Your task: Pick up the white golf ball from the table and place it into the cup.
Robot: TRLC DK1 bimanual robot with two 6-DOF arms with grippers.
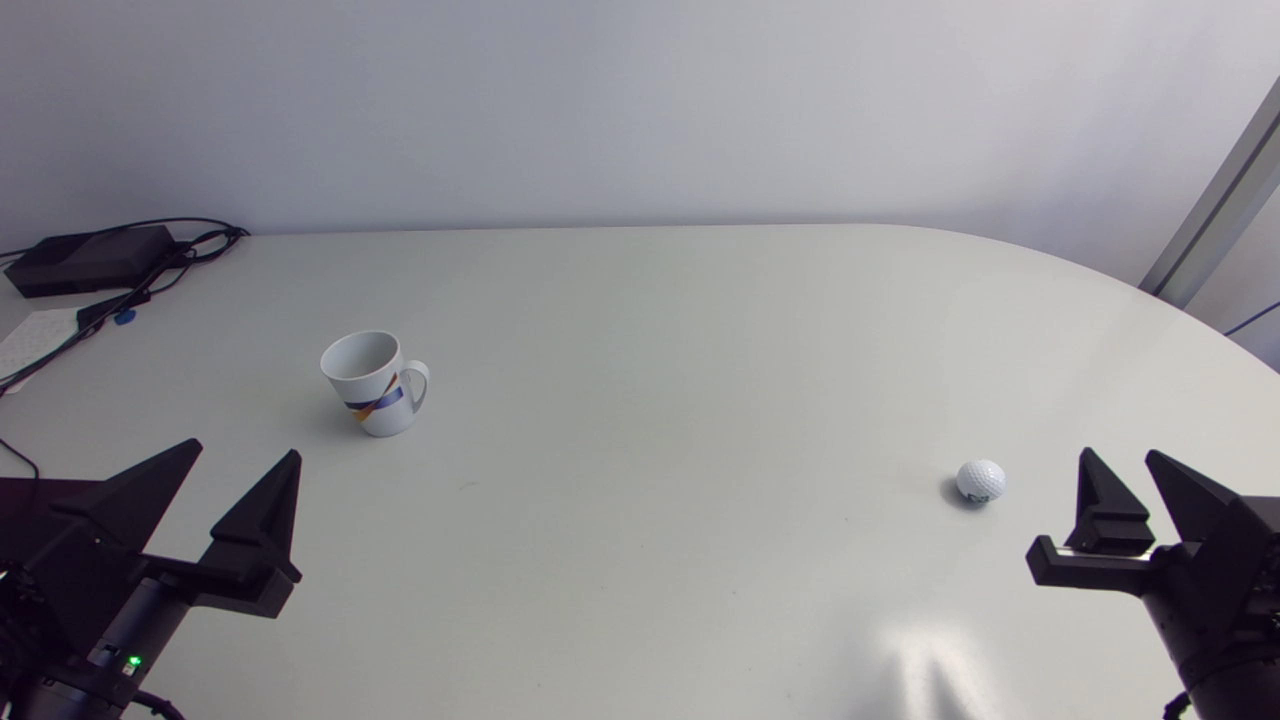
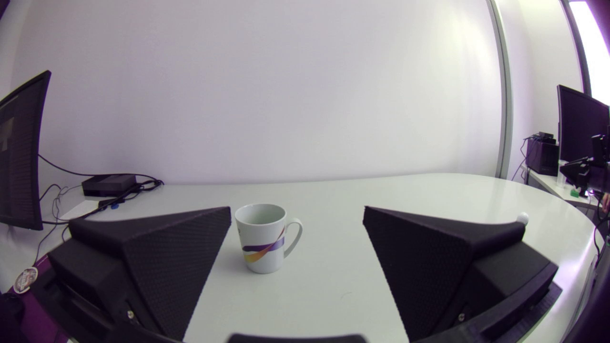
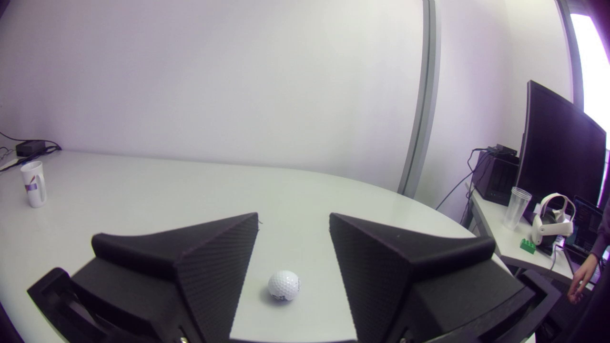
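Observation:
The white golf ball point(image 1: 980, 480) lies on the table at the right, just left of my right gripper point(image 1: 1118, 456). In the right wrist view the ball point(image 3: 284, 285) sits on the table below the gap of that gripper point(image 3: 293, 217), which stands open a little with its fingers clear of the ball. The white cup point(image 1: 374, 381) with a blue and orange stripe stands upright at the left, handle to the right. My left gripper point(image 1: 245, 450) is wide open near the front left, with the cup point(image 2: 263, 237) ahead of it point(image 2: 296, 209). The cup point(image 3: 34, 183) looks empty.
A black box with cables point(image 1: 90, 258) and a sheet of paper point(image 1: 35, 335) lie at the back left corner. The table's edge point(image 1: 1180, 305) curves round at the back right. A wide bare stretch of table separates the cup from the ball.

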